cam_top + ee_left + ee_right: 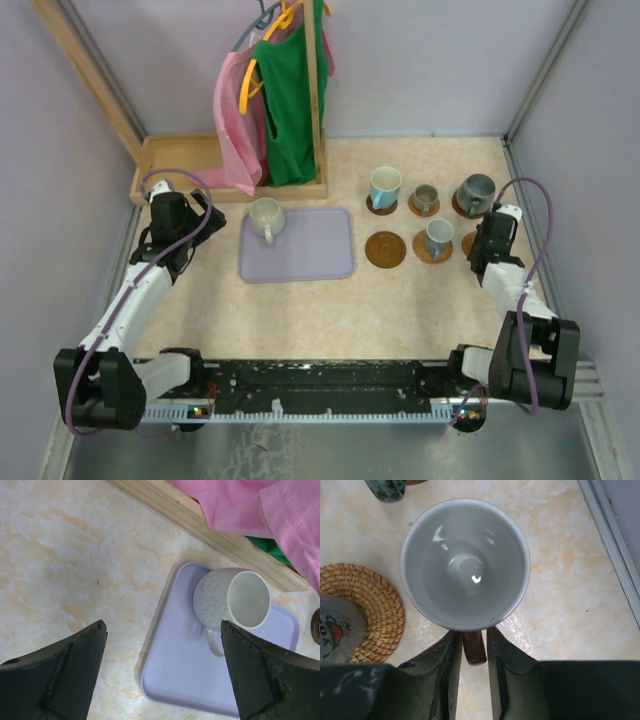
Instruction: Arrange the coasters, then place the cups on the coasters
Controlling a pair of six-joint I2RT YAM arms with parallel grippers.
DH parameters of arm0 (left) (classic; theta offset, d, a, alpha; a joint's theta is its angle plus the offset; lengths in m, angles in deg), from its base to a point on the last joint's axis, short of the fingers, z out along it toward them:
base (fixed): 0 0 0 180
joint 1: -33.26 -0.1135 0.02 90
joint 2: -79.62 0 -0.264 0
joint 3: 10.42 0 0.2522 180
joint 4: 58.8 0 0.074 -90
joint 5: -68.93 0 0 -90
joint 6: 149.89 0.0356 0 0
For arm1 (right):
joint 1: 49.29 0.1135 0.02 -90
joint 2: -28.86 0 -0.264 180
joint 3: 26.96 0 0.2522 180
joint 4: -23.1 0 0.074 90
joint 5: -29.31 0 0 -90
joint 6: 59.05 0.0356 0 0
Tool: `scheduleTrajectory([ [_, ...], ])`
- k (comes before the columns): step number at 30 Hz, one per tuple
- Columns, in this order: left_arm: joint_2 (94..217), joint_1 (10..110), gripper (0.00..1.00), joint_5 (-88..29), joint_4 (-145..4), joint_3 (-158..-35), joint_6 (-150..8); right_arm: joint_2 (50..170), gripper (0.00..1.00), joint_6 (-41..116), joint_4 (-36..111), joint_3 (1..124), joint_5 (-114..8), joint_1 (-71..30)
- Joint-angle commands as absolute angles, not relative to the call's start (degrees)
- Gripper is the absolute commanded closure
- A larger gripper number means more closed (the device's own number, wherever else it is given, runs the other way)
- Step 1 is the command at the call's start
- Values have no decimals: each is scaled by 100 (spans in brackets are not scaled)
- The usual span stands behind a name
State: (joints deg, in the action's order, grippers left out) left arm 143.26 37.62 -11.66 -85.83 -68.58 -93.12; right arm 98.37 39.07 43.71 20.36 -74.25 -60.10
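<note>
A grey-white cup (465, 565) stands upright just ahead of my right gripper (474, 632). Its brown handle (473, 650) lies between the fingers, which stand slightly open, with a thin gap on the handle's right side. In the top view the right gripper (490, 238) hides this cup, and only a sliver of a coaster (468, 243) shows beside it. Four cups sit on coasters: white-blue (385, 186), small grey (426, 197), dark grey-green (477, 193) and grey (438, 236). One coaster (385, 250) is bare. A pale speckled cup (231, 600) stands on the lavender tray (175, 675). My left gripper (164, 625) hangs wide open near it.
A wooden rack base (180, 160) with pink and green garments (285, 100) on hangers stands at the back left. A woven coaster (370, 605) carrying a printed cup (335, 630) lies left of the right gripper. The metal frame rail (615, 540) runs close on its right.
</note>
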Motion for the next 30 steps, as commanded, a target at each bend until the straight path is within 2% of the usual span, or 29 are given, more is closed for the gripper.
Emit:
scheduleTrajectory([
  [1, 14295, 3724, 0, -1184, -8444, -6844, -9320, 9773, 70, 3982, 4265, 2328, -7695, -6053],
  [11, 14264, 3729, 0, -1173, -8447, -6833, -9316, 9616, 65, 4021, 4346, 2360, -7732, -6054],
  [25, 14286, 3725, 0, -1160, -8451, -6833, -9298, 8611, 60, 4306, 4773, 2616, -7555, -6046],
  [30, 14324, 3727, 0, -1116, -8460, -6836, -9280, 8407, 64, 4761, 5260, 2909, -7284, -5821],
])
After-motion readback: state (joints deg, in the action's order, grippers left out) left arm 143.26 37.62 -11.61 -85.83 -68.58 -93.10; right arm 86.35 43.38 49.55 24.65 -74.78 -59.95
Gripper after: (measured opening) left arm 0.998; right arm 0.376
